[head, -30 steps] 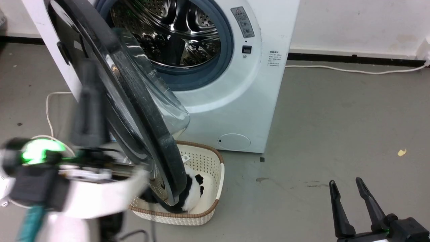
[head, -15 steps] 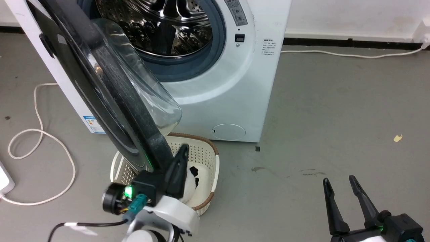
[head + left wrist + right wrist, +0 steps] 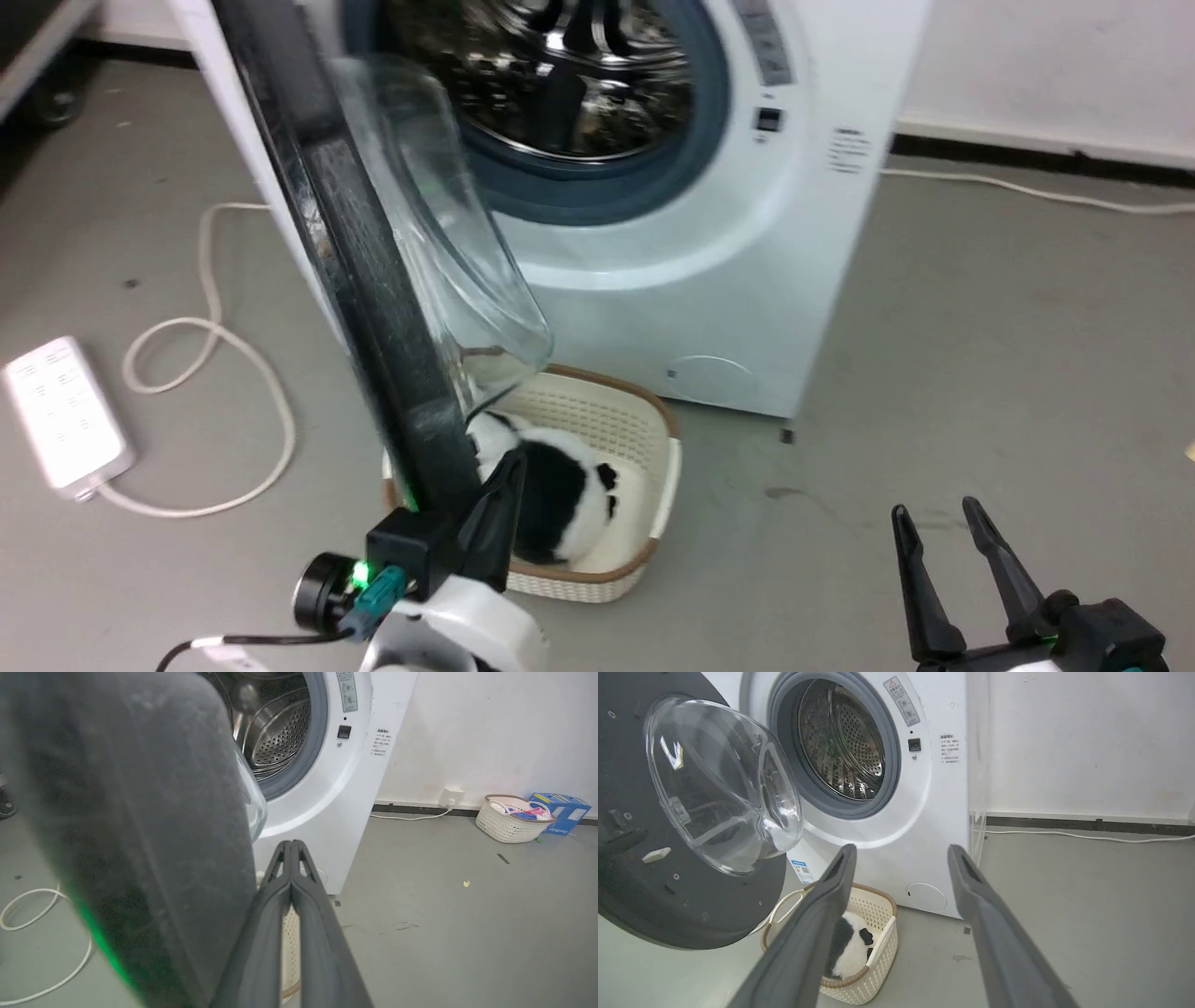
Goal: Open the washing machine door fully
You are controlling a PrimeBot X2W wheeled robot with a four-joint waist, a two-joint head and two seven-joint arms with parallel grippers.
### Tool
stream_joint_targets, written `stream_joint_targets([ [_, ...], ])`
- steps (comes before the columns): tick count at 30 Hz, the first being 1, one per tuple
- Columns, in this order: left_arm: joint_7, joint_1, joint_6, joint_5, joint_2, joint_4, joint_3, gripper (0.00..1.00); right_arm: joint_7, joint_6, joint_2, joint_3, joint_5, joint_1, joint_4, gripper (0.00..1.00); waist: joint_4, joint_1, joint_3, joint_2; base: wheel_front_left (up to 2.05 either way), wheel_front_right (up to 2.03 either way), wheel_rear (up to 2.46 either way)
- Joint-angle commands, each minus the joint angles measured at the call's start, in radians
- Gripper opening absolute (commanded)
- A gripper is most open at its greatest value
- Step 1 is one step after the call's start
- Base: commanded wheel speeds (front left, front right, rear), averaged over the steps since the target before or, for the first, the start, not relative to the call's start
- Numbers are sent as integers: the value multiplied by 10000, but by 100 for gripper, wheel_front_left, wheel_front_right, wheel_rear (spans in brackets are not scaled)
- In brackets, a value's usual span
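Door (image 3: 373,308): you see it swung out from the washer (image 3: 747,308), edge-on to the head camera, its glass bowl facing the drum mouth (image 3: 579,93) and its lower rim near the basket (image 3: 665,476). Left gripper (image 3: 512,467): jaws pressed together, empty, just beside that lower rim. Right gripper (image 3: 934,509): jaws spread, empty, over the floor (image 3: 980,355), well apart from the door.

Clear glossy glass in the matt washing machine door (image 3: 691,914); shiny perforated steel drum (image 3: 840,742); plastic basket (image 3: 880,952)
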Motion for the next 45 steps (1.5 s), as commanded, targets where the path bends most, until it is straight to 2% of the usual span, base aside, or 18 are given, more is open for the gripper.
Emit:
stream_joint_targets([
  [1, -49, 144, 162, -53, 267, 7, 264, 0, -43, 8, 34, -8, 20, 51, 19, 100, 539, 0, -87, 0, 0, 0, 0],
  [3, -46, 194, 169, -86, 321, -18, 312, 0, -43, 8, 34, -37, 16, 73, 18, 100, 747, 0, -84, 0, 0, 0, 0],
  [4, -24, 309, 201, -155, 454, -72, 443, 0, -43, 8, 34, -41, -14, 99, 22, 100, 1125, 0, -52, 0, 0, 0, 0],
  [5, -24, 309, 201, -155, 454, -72, 443, 0, -43, 8, 34, -41, -14, 99, 22, 100, 1125, 0, -52, 0, 0, 0, 0],
  [9, 9, 495, 342, -428, 792, -166, 955, 0, -43, 8, 34, 26, -129, 47, 41, 100, 2000, 0, 104, 0, 0, 0, 0],
  [17, -4, 81, 394, -1188, 1421, -13, 2125, 0, -43, 8, 34, 185, -528, -157, 71, 100, 2726, 0, 641, 0, 0, 0, 0],
  [23, 116, -805, 289, -1780, 2182, 828, 3053, 0, 56, 8, 34, 242, -920, -344, 21, 100, 2701, 0, 1299, 0, 0, 0, 0],
  [24, 130, -1259, 89, -1920, 2703, 1550, 3338, 0, 171, 8, 34, 235, -1117, -468, -57, 100, 2542, 0, 1635, 0, 0, 0, 0],
  [25, 89, -1421, 34, -1974, 2865, 1784, 3448, 0, 202, 8, 34, 214, -1159, -498, -91, 100, 2491, 0, 1745, 0, 0, 0, 0],
  [36, -455, -3519, -351, -2172, 4511, 4618, 4137, 0, 385, 8, 34, -82, -1717, -898, -468, 100, 1963, 0, 2744, 0, 0, 0, 0],
  [40, -743, -4226, -393, -2086, 4925, 5581, 4153, 0, 439, 8, 34, -240, -1817, -985, -585, 100, 1905, 0, 2897, 0, 0, 0, 0],
  [45, -1204, -4697, -445, -1927, 5090, 6381, 4075, 0, 407, 8, 34, -339, -1759, -1039, -536, 100, 1886, 0, 2791, 0, 0, 0, 0],
])
